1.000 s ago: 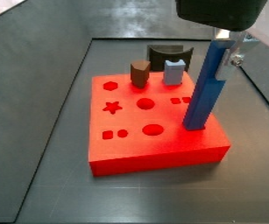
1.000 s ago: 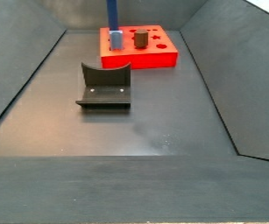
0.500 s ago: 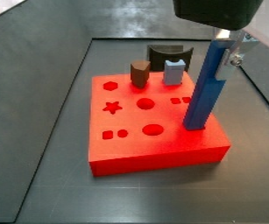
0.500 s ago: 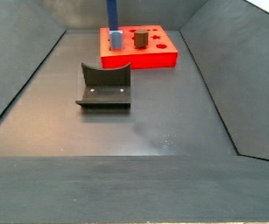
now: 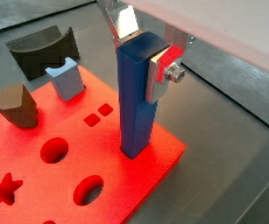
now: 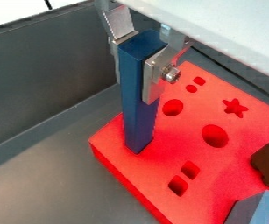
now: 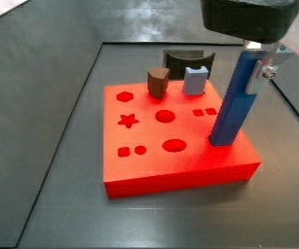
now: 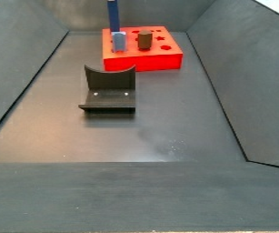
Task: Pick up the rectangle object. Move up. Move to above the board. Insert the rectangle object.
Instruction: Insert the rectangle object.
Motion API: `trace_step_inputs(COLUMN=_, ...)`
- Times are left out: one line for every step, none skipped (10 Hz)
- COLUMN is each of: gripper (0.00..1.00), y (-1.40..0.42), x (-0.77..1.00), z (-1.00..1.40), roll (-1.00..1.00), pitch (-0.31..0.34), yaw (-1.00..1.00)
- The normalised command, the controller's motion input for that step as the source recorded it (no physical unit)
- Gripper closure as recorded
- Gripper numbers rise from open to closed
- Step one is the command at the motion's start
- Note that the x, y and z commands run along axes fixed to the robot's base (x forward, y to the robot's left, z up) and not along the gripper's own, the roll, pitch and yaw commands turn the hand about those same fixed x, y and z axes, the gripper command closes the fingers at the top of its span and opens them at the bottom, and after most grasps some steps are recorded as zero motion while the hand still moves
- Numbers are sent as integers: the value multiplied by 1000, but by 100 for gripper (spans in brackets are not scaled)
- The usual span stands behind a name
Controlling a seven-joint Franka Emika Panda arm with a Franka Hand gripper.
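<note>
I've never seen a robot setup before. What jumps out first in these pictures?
The bright red board on the dark grey floor, dotted with star, circle and square cutouts. A tall blue bar stands upright at one edge of it, the gripper above clamped on the bar's top. At the board's far edge stand a brown cylinder and a small grey-blue block.

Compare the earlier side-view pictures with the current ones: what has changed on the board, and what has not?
The gripper and the blue bar shifted slightly sideways over the board; the fingers still grip the upright bar. The brown cylinder and grey block shifted slightly with the board; the black fixture stayed put.
</note>
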Motion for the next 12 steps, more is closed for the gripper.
trace_step_inputs(gripper=100, y=0, x=63, z=-177, roll=0, pitch=0, yaw=0)
trace_step_inputs(gripper=100, y=0, x=11, z=-197, roll=0, pitch=0, yaw=0)
trace_step_inputs(gripper=100, y=0, x=0, z=-191, roll=0, pitch=0, yaw=0)
trace_step_inputs(gripper=100, y=0, x=0, z=-174, roll=0, pitch=0, yaw=0)
trace_step_inputs(gripper=100, y=0, x=0, z=-171, roll=0, pitch=-9, yaw=0)
trace_step_inputs(gripper=100, y=0, x=0, z=-163, roll=0, pitch=-13, yaw=0)
trace_step_inputs(gripper=100, y=0, x=0, z=-169, roll=0, pitch=-30, yaw=0)
trace_step_inputs(gripper=100, y=0, x=0, z=-229, roll=0, pitch=-57, yaw=0)
trace_step_inputs(gripper=100, y=0, x=0, z=-231, roll=0, pitch=-26, yaw=0)
trace_step_inputs(gripper=100, y=0, x=0, z=-237, roll=0, pitch=-6, yaw=0)
trace_step_inputs(gripper=100, y=0, x=0, z=-240, roll=0, pitch=-10, yaw=0)
trace_step_inputs(gripper=100, y=0, x=0, z=-189, roll=0, pitch=0, yaw=0)
